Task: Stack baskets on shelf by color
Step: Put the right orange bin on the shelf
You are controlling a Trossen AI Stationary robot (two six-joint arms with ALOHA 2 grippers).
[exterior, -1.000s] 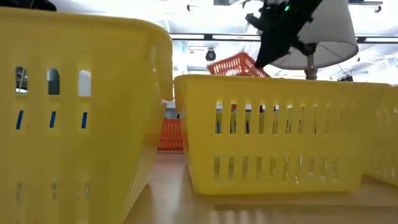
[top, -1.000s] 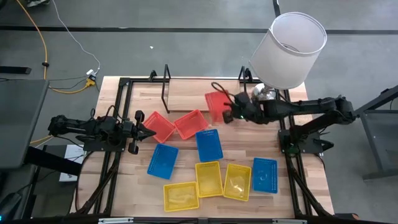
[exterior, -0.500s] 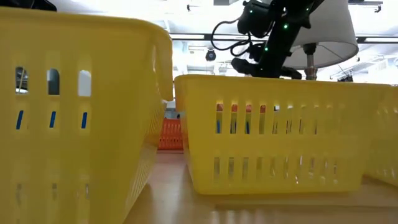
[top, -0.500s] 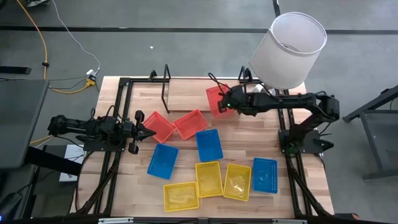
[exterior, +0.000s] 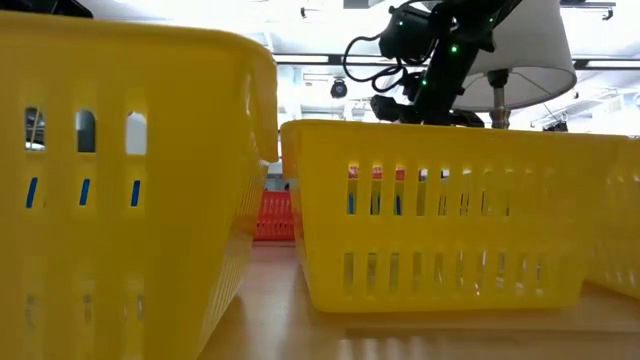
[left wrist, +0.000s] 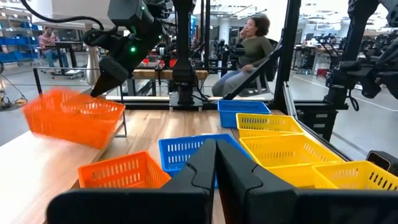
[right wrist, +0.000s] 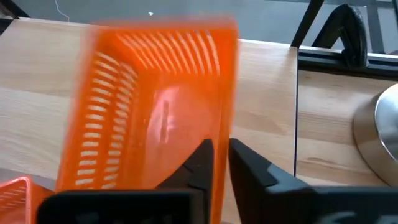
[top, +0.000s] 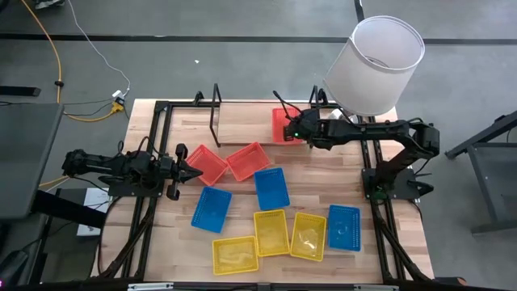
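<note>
right gripper (top: 292, 132) fingers opening, releasing red basket (top: 282, 124) over shelf (top: 242, 121) | left gripper (top: 196, 172) fingers closed, empty, at worktop's left edge

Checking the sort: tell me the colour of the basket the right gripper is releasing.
Red basket, clearest in the high view.

Left gripper (left wrist: 216, 163) at six o'clock, fingers pressed together. Right gripper (left wrist: 107, 78) at eleven, releasing a red basket (left wrist: 73, 117). Blue baskets (left wrist: 186, 154) centre, yellow baskets (left wrist: 292, 148) at four. Seated person (left wrist: 249, 53) at one.
</note>
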